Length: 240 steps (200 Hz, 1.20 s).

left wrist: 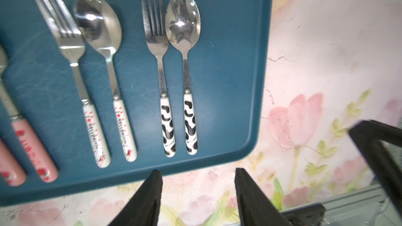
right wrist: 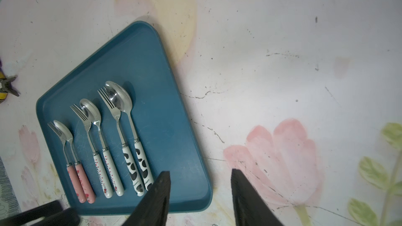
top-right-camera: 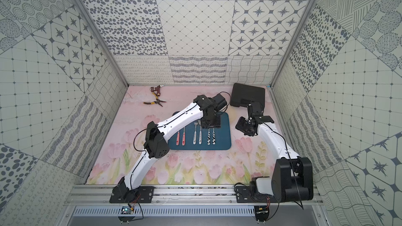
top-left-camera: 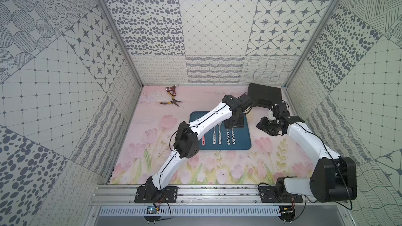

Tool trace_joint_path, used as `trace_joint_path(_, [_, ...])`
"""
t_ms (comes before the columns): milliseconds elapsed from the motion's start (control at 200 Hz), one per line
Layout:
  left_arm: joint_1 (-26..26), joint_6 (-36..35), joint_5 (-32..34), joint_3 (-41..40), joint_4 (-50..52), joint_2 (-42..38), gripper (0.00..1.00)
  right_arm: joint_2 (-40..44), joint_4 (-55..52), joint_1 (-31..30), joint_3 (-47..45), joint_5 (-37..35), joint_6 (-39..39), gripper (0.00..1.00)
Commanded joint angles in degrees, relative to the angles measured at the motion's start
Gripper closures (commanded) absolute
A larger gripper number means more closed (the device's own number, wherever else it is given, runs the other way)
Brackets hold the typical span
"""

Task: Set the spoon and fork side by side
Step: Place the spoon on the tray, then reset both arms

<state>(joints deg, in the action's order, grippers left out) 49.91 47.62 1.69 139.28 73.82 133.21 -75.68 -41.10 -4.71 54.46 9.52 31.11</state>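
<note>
On blue tray (left wrist: 228, 83), white fork handle (left wrist: 95, 133) with HELLOKITTY lettering.

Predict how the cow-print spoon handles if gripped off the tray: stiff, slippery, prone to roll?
Probably stiff: the cow-print spoon has a metal neck and bowl, so little flex. Its glossy rounded handle may slip or roll in a pinch. It lies flat on the blue tray, close beside the matching fork, so a grasp would likely nudge that fork too.
</note>
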Motion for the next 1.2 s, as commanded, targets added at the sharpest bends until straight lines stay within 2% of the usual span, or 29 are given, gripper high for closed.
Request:
trace_joint_path(0, [-2.1, -7.2, 9.7, -6.8, 0.1, -14.1, 0.01, 2.7, 0.0, -0.8, 2.9, -2.6, -1.6, 0.04])
trace_joint_path(120, [-9.7, -11.0, 14.8, -20.2, -3.8, -28.6, 0.01, 4.9, -2.8, -1.0, 8.0, -7.3, -1.7, 0.03])
trace_joint_path(215, [-18.9, -11.3, 19.8, -34.8, -10.1, -41.9, 0.01, 7.8, -2.8, -0.9, 11.0, -12.8, -0.6, 0.03])
trace_joint_path(295, [-27.2, -12.6, 23.1, -49.6, -19.5, -54.0, 0.01, 9.2, -1.5, -0.9, 12.8, -17.9, -1.6, 0.03])
trace_joint_path(395, [-36.4, -21.7, 16.9, -71.1, -42.0, -69.3, 0.01, 7.3, 1.3, -0.8, 14.1, -19.6, -6.1, 0.03])
trace_joint_path(430, [-38.6, -21.7, 17.4, -77.5, -48.6, -73.8, 0.01, 6.1, 3.7, -0.7, 13.6, -18.9, -9.0, 0.03])
trace_joint_path(550, [-47.1, -26.6, 15.4, -92.1, -63.0, -82.5, 0.01, 2.2, 8.2, -0.7, 12.8, -14.5, -23.6, 0.03])
trace_joint_path(635, [-52.0, -28.2, 13.2, -97.3, -66.1, -82.6, 0.01, -0.5, 11.0, -0.8, 11.8, -12.7, -32.1, 0.03])
trace_joint_path(750, [-54.5, -30.4, 10.6, -105.1, -71.1, -79.6, 0.01, -2.8, 13.6, -0.4, 11.2, -13.6, -33.5, 0.03])
trace_joint_path(871, [-55.4, -27.0, 10.7, -116.3, -92.3, -74.6, 0.01, -1.9, 22.4, 0.4, 6.1, -12.0, -33.2, 0.03])
trace_joint_path(986, [-55.4, -27.9, 8.7, -117.1, -99.8, -64.2, 0.01, -1.2, 28.5, 3.0, 1.8, -10.6, -31.0, 0.03])
trace_joint_path(1111, [-55.4, -29.2, 8.6, -119.4, -110.9, -57.5, 0.01, -2.0, 31.1, 5.9, -0.3, -8.4, -30.3, 0.03])
trace_joint_path(1196, [-55.4, -29.7, 7.0, -117.5, -111.1, -55.1, 0.01, -2.2, 39.8, 9.0, -5.2, -3.8, -27.2, 0.03])
